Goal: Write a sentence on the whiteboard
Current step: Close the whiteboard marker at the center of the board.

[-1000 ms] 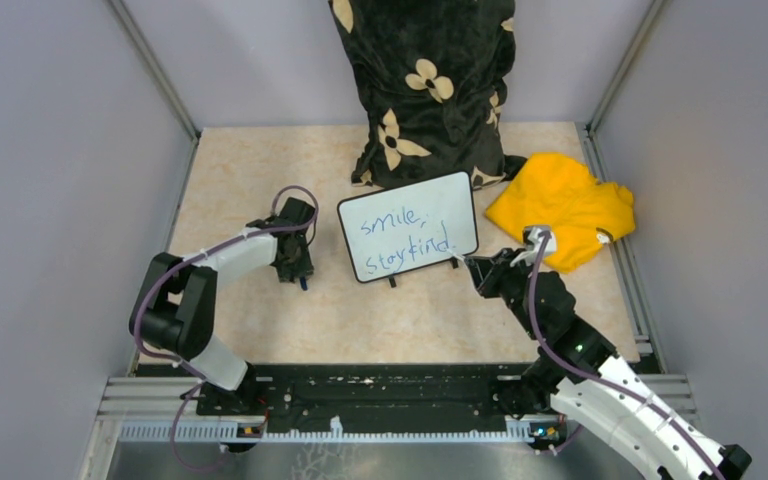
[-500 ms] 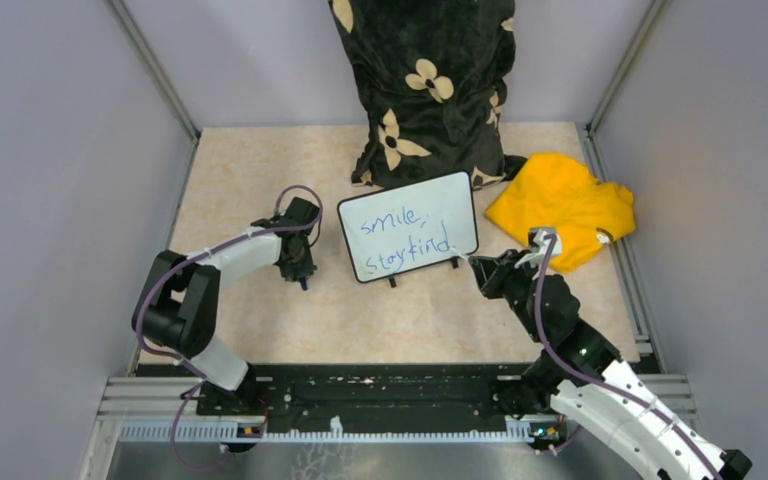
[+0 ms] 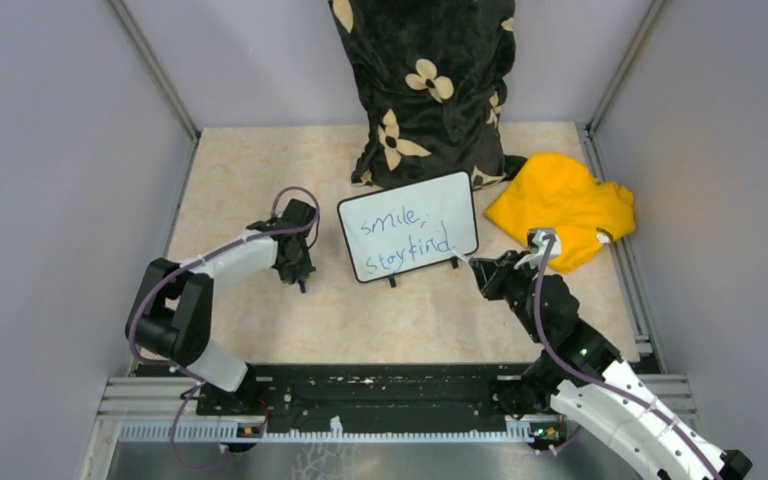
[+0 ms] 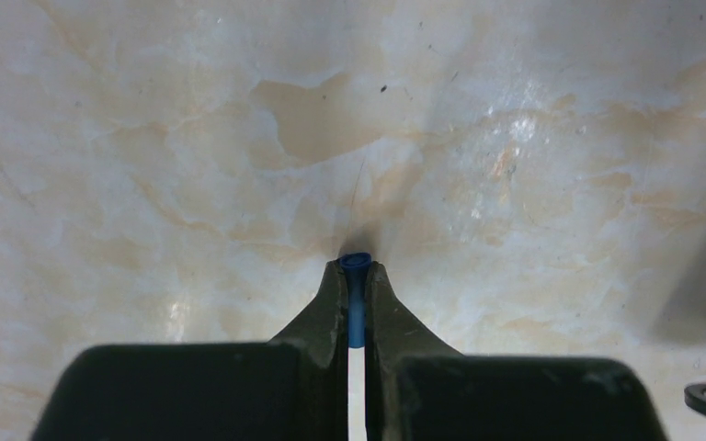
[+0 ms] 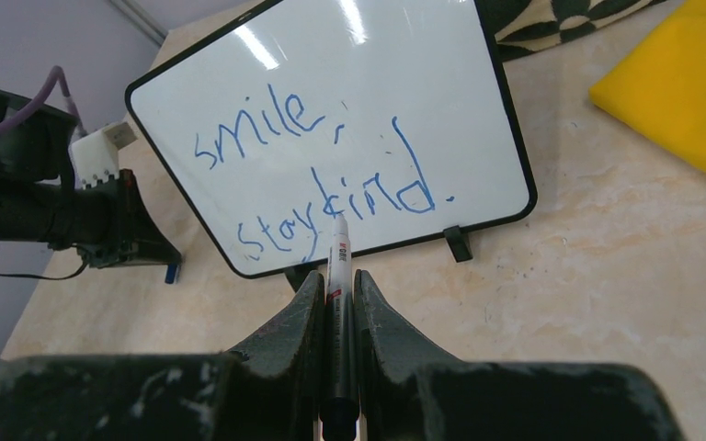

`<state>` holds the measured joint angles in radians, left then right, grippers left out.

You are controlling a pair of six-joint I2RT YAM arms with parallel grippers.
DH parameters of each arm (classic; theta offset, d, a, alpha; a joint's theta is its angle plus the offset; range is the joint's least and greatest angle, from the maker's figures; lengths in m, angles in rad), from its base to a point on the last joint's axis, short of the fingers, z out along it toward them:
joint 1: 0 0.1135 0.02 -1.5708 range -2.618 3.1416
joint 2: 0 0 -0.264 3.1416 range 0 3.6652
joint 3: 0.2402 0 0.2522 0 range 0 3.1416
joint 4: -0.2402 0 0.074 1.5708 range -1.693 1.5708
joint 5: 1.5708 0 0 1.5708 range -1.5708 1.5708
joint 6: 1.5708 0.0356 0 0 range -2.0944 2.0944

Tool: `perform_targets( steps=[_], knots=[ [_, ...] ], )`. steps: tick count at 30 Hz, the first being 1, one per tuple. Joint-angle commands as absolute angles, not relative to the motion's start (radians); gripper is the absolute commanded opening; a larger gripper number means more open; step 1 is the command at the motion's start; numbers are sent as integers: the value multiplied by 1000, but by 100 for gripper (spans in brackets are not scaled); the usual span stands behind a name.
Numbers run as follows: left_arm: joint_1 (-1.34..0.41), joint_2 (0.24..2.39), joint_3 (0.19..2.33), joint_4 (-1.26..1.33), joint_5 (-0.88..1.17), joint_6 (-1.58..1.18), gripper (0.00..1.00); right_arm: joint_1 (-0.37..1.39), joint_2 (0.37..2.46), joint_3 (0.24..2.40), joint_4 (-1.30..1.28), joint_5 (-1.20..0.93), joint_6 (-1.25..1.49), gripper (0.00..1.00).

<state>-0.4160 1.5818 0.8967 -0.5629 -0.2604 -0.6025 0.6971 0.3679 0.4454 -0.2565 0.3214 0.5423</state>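
The whiteboard (image 3: 455, 205) is standing on its little black feet mid-bench, leaning back, its long axis running from 8 to 2 o'clock in the top view. The sentence (image 5: 331, 175) is reading "smile, stay kind." in blue, full stop in, so the writing is looking finished. The right pincer (image 5: 335, 280) is sitting nearer, just off the board's lower right corner with the board at its 11 o'clock, clamping a marker (image 5: 338, 248) whose tip is pointing at the bottom line; contact I cannot tell. The left pincer (image 4: 356, 271) is moving at the board's 9 o'clock, apart from it, pinching a small blue piece (image 4: 356, 308), probably the cap. The marbled bench (image 3: 260, 170) is carrying a yellow cloth (image 3: 560, 205) at 2 o'clock and a flowered black bag (image 3: 425, 85) at 12.
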Motion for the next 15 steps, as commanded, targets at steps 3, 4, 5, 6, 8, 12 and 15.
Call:
perform_targets(
  steps=[3, 4, 5, 6, 8, 12, 15],
  knots=[
    [-397, 1356, 939, -639, -240, -620, 0, 685, 379, 518, -229, 332, 508, 0],
    [-392, 1315, 953, -629, -223, -605, 0, 686, 388, 530, -222, 331, 502, 0],
    [-390, 1270, 959, -601, -195, -580, 0, 687, 396, 542, -214, 333, 498, 0],
    [-385, 1229, 957, -563, -168, -555, 0, 685, 406, 555, -201, 336, 494, 0],
    [-373, 1152, 946, -439, -100, -513, 0, 686, 434, 581, -154, 339, 479, 0],
    [-360, 1078, 974, -262, 44, -478, 0, 687, 548, 677, -59, 337, 431, 0],
    [-360, 1059, 1004, -131, 163, -500, 0, 700, 646, 777, 4, 332, 393, 0]
  ],
)
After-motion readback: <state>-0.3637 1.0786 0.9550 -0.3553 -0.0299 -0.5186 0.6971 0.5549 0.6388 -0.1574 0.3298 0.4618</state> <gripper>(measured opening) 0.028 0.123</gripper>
